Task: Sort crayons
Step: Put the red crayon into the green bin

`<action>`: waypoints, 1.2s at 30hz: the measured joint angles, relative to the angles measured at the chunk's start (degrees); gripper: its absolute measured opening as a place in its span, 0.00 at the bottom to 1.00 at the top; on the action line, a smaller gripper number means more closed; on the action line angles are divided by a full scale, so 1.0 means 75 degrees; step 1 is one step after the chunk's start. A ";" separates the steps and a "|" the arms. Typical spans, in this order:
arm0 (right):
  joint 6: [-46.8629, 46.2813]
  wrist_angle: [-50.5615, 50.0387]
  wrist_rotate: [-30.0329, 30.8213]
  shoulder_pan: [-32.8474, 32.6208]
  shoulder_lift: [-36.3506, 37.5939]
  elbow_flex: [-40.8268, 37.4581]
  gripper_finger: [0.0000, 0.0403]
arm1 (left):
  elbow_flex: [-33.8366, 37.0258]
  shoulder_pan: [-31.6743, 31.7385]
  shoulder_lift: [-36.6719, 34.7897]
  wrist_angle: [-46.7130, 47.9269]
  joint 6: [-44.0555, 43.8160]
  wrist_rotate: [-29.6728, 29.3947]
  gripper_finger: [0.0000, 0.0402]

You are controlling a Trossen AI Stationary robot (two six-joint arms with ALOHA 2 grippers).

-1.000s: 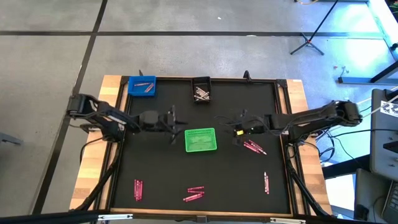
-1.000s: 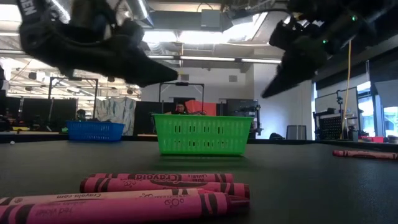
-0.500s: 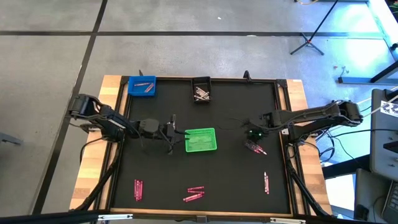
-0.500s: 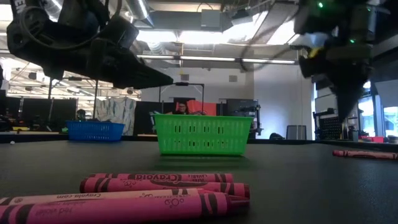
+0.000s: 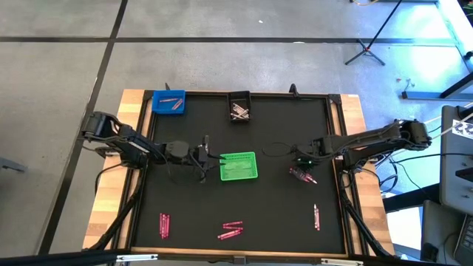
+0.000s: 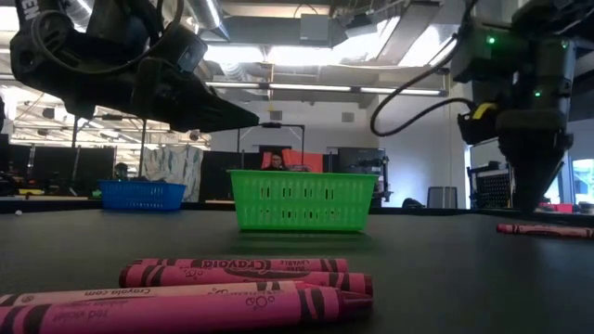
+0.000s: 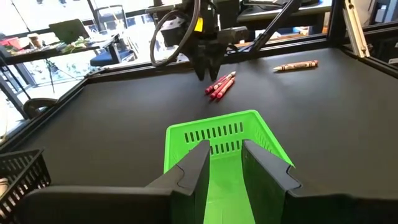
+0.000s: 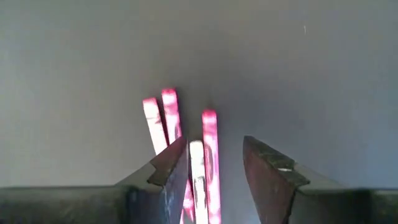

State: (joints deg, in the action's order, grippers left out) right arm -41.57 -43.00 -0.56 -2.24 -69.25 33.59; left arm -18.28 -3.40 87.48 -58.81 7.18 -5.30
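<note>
Crayons [image 5: 301,175], a small pink bunch on the table's right side, lie straight below the right end effector [image 8: 214,163], fingers parted and empty, long axes running between them, while the left end effector [image 7: 225,163] hovers open over the green bin [image 5: 239,166].

near crayons [image 6: 167,308] cut off, blurred

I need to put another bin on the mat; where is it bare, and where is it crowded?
Bare: the mat's left part between the blue bin and the front-left crayons; also between the black bin and the right gripper. Crowded: around the green bin, with the left gripper beside it.
</note>
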 joint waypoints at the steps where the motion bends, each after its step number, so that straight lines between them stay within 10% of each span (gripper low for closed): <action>1: 0.0001 0.0163 0.0043 0.0000 0.0000 -0.0065 0.37 | 0.0000 0.0000 0.0000 -0.0004 0.0000 0.0000 0.21; 14: -0.0222 0.0772 0.0327 -0.0005 -0.0471 -0.0554 0.36 | -0.0003 0.0000 0.0000 -0.0055 -0.0004 -0.0046 0.21; 28: 0.0466 0.0735 0.0468 0.0000 -0.0487 -0.0566 0.04 | -0.0003 0.0000 0.0000 -0.0053 -0.0009 -0.0052 0.21; 36: 0.1268 0.0172 0.0669 0.0009 -0.0501 0.0285 0.06 | -0.0006 0.0000 0.0000 -0.0052 -0.0009 -0.0052 0.21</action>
State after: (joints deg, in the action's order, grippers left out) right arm -32.06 -41.71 4.46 -2.18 -73.01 35.73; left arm -18.33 -3.40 87.48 -59.20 7.11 -5.69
